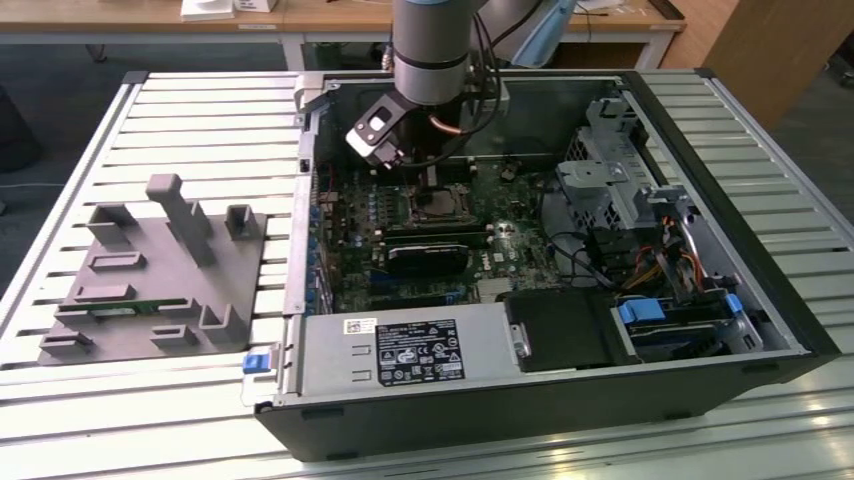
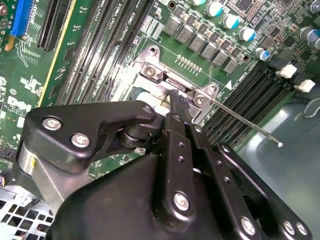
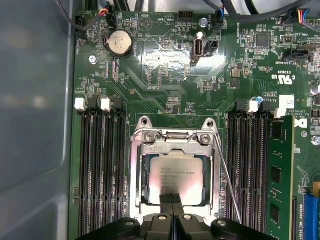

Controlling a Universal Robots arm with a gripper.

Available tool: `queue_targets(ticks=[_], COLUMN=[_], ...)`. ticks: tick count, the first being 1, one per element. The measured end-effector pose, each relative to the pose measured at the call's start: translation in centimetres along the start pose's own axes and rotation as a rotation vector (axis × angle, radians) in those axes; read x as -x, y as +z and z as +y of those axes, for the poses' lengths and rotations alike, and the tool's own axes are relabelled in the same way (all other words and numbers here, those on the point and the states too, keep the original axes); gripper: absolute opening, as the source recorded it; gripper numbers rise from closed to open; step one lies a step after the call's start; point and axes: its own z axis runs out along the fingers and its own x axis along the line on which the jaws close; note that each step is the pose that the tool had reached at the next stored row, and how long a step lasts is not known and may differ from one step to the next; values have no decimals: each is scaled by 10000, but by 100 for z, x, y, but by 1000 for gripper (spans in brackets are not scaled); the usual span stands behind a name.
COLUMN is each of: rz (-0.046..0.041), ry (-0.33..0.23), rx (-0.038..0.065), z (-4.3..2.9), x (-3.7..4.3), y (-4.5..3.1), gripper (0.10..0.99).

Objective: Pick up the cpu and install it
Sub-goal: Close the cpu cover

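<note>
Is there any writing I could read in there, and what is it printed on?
Nothing reads clearly:
cpu: faint print lines on its metal top, too small to read.
motherboard: white markings, too small to read.
black label on the silver box: print too blurred to read.
white sticker beside it: too small to read.

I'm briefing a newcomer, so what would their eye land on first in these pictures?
First, the open computer case on the slatted table in the exterior view, with the arm reaching down into it. Then, in the first wrist view, the shiny cpu lying in the metal socket frame on the green motherboard, with the gripper shut at its edge.
</note>
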Motion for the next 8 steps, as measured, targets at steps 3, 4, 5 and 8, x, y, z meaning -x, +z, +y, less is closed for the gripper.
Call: queue_targets(ticks=[3,4,5,8], rz=[2,3,2,1], ry=[1,1,1,0], rx=[-3,-2,-3,-2], z=[39,62,83,125], x=[1,1,1,3], y=[0,0,1,1], gripper=[106,106,106,106])
